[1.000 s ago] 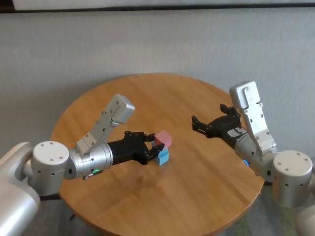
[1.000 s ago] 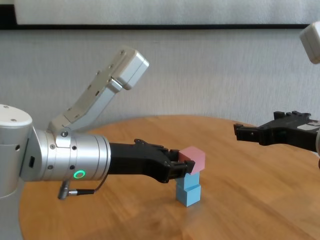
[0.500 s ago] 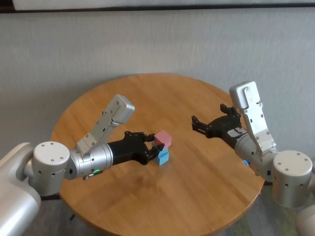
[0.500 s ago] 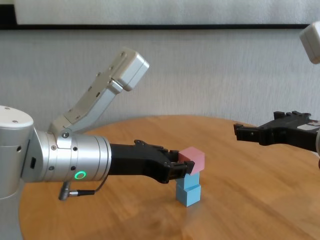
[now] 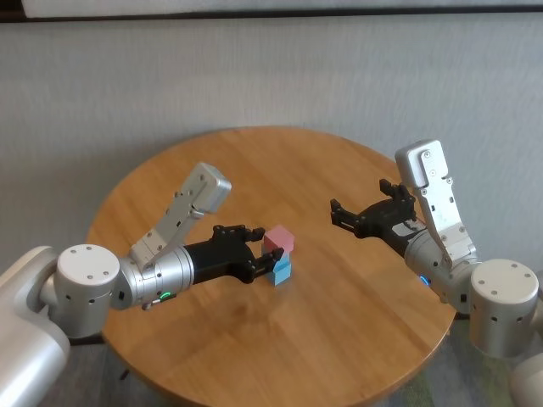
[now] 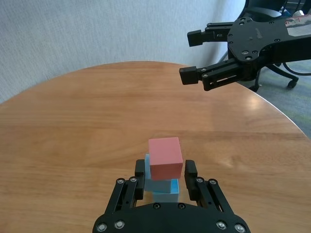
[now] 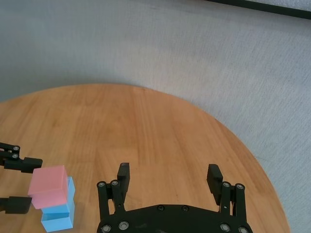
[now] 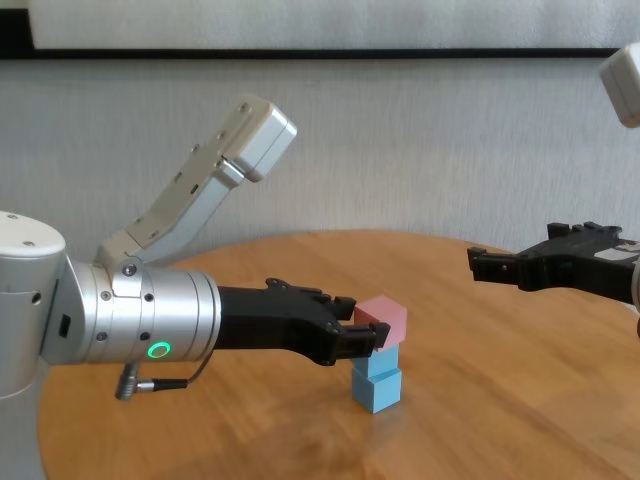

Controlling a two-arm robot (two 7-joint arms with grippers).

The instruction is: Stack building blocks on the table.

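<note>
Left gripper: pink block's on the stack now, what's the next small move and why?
Probably back the left gripper straight away from the stack. The pink block already sits on the two blue blocks, a little askew, and the fingers stand open on either side of it with slim gaps. A straight retreat should avoid nudging it. The right gripper hovers open, well clear above the table.

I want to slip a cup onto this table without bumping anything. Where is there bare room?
The table is bare along its near edge, below both arms, and across its far half by the wall. It is crowded mid-table: the left pincer flanks the pink block atop the blue blocks, and the open right pincer hangs over the right side.
</note>
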